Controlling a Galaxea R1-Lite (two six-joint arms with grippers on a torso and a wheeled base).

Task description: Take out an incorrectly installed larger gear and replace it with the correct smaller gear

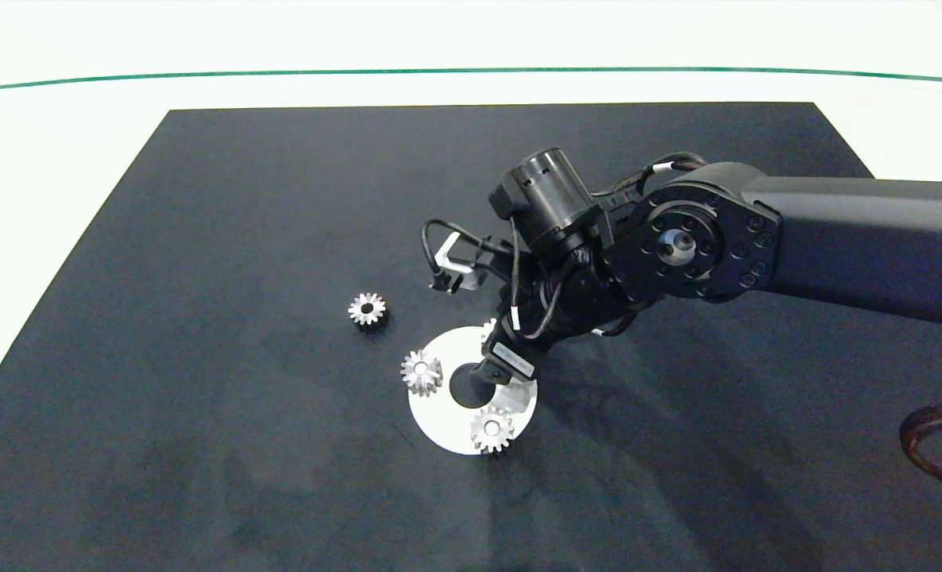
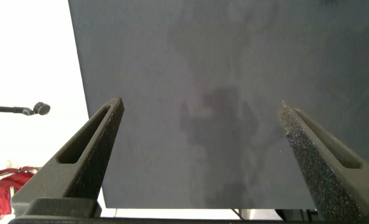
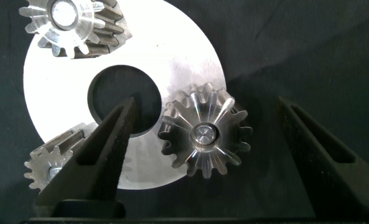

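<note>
Right end effector point(image 3: 203, 155): held wide, empty.
Larger gear point(image 3: 204, 137): framed between its fingers, directly below.
Left end effector point(image 2: 200, 155): parked wide.

You see a black mat point(image 1: 241, 238) on a white table point(image 1: 58, 143) crossed by a thin green line point(image 1: 280, 75), a white disc point(image 1: 439, 413) with silver gears, a loose silver smaller gear point(image 1: 368, 308), dark arm point(image 1: 836, 238)
</note>
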